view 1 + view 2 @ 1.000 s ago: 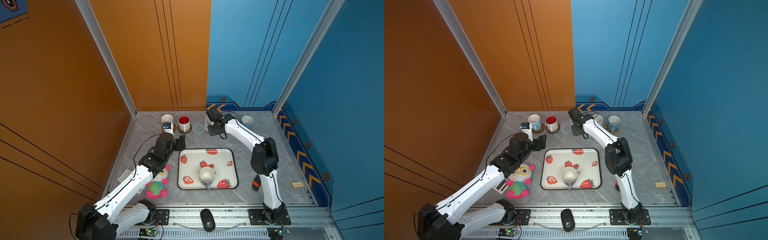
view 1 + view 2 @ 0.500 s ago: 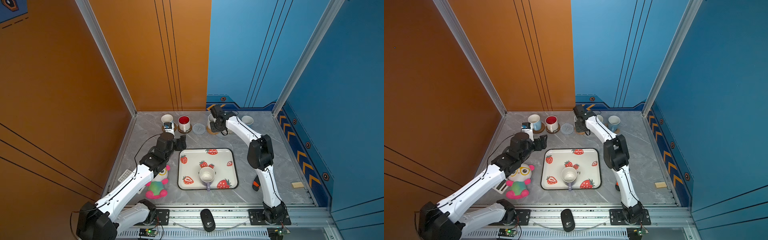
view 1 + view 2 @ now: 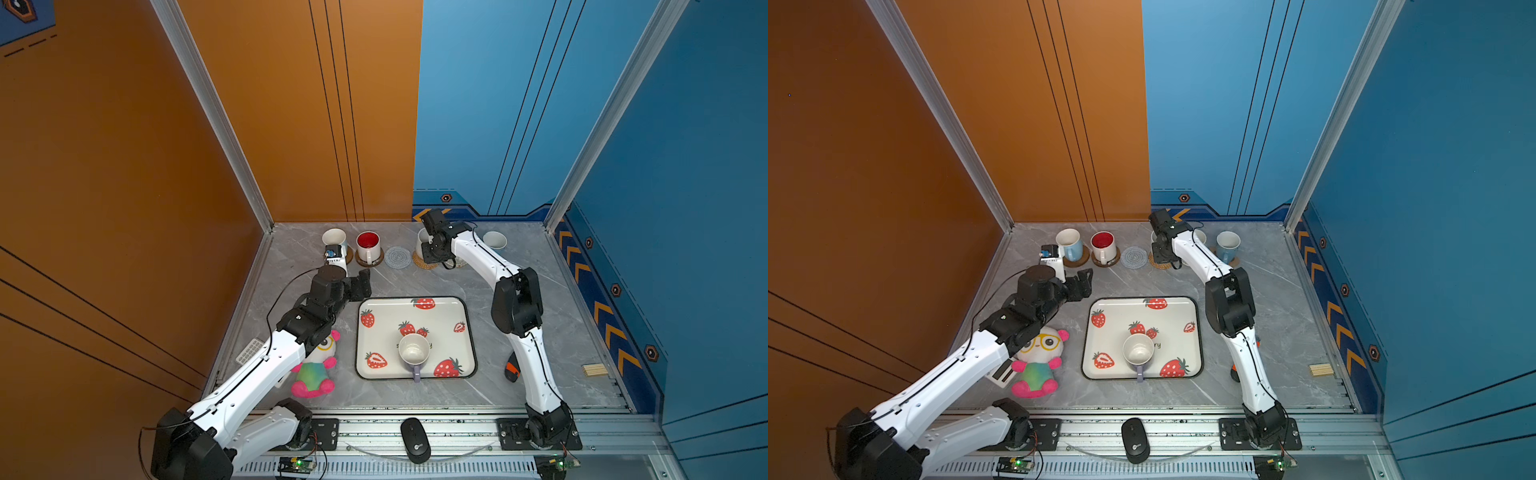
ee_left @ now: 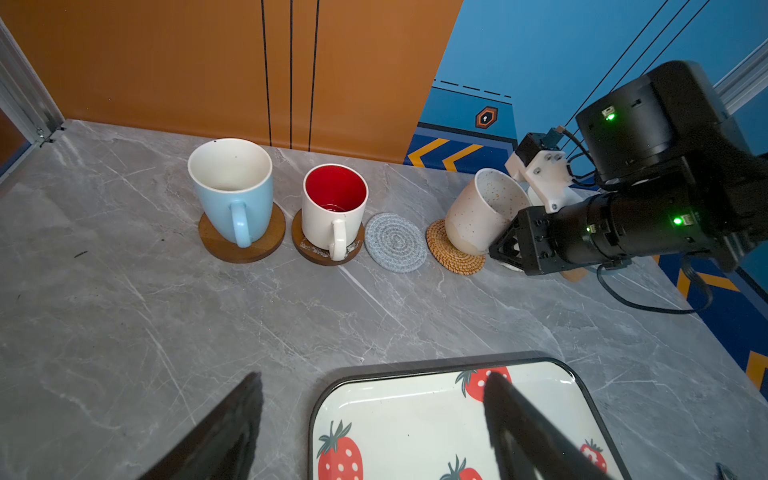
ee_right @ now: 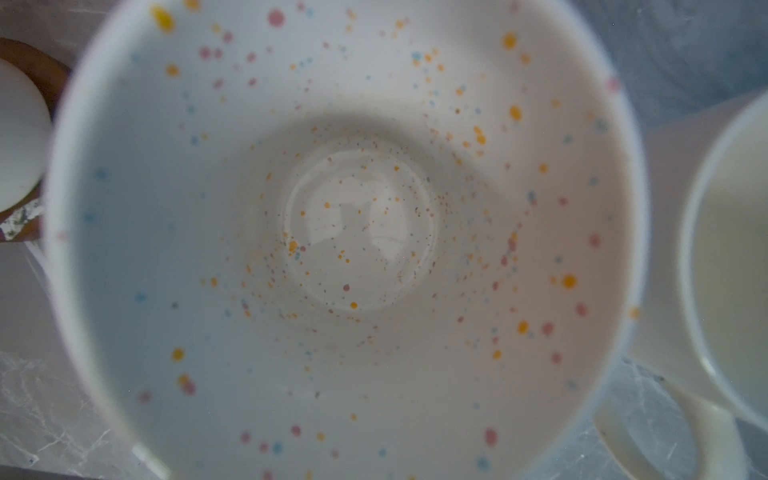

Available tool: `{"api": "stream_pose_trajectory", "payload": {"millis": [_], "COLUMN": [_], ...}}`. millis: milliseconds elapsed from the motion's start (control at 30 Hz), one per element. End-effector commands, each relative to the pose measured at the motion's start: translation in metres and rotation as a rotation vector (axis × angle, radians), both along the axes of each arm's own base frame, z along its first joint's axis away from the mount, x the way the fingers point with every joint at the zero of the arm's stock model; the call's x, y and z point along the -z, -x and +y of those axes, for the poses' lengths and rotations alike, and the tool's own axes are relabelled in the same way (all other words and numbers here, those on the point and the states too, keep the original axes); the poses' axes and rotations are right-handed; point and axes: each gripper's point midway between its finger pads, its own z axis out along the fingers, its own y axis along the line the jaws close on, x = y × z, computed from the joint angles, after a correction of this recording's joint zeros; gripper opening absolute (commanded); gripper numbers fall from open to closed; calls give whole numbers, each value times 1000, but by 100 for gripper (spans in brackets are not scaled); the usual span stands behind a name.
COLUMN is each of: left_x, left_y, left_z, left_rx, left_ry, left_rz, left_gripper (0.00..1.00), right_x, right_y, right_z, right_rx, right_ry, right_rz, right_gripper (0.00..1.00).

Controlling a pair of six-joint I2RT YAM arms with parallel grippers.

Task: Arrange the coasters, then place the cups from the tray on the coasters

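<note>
The right gripper [image 4: 505,247], clamped on the tilted speckled cup [image 4: 478,212], seems to be seating it on the tan coaster [image 4: 453,257] just beside the bare grey coaster [image 4: 395,242], so next it should level and release, while the left gripper [image 4: 372,376] hovers, jaws apart, on that coaster's robot side.

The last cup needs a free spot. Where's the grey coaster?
In both top views the grey coaster lies bare in the back row, between the red-lined cup to its left and the tan coaster with the tilted speckled cup.
</note>
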Motion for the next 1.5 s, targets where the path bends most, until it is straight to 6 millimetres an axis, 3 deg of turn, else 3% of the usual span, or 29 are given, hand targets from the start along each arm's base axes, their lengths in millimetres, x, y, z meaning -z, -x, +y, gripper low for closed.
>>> {"api": "stream_pose_trajectory", "payload": {"millis": [0, 1467], "left_x": [3, 0], "left_y": [2, 2], "left_z": [5, 6], "left_rx": [-9, -6], "left_ry": [1, 5], "left_rz": [5, -3], "left_gripper": [84, 84], "right_x": [-24, -14], "right_y": [-18, -19], "right_z": [3, 5], "right_rx": [31, 24], "right_ry": [-43, -31], "right_rz": [-82, -60], "right_gripper": [0, 0]}}
